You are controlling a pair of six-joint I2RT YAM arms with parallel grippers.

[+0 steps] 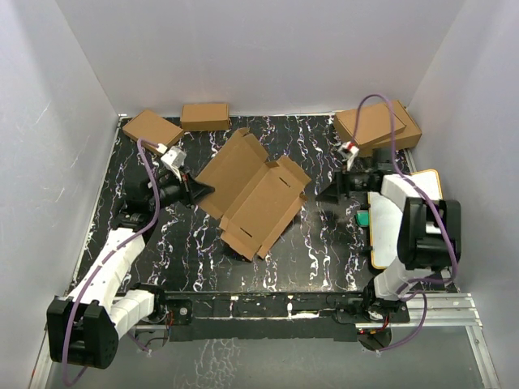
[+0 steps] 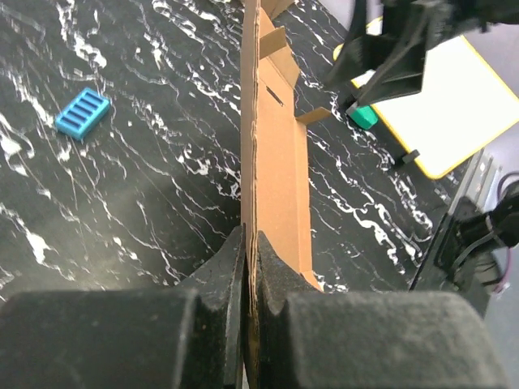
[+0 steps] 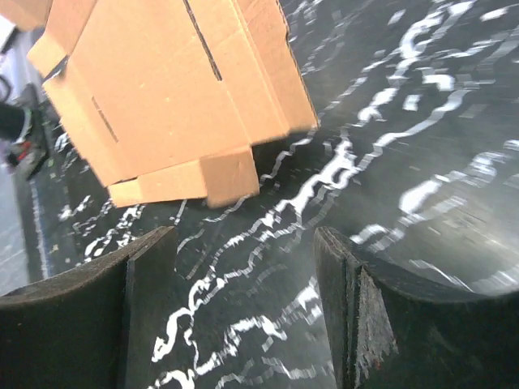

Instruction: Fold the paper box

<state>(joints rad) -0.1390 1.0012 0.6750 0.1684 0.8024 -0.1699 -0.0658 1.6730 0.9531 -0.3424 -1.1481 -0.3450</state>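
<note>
Mid-table, the paper box (image 1: 253, 193) is barely begun: a creased sheet with a few side flaps raised, no walls locked, the lid not closed. Our left gripper (image 2: 250, 243) pinches its left edge tight; our right gripper (image 3: 241, 239) hangs just off its right side, jaws wide and empty. We see open table (image 1: 324, 251) to the front and right; stacked boxes (image 1: 379, 126) crowd the far right corner

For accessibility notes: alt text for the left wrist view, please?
The left tool is shut on the edge of the paper box, a creased brown cardboard sheet seen edge-on running up the middle of the frame. Beyond lie a black marbled table, a small blue ridged block at upper left and a yellow-rimmed white board at upper right.
</note>
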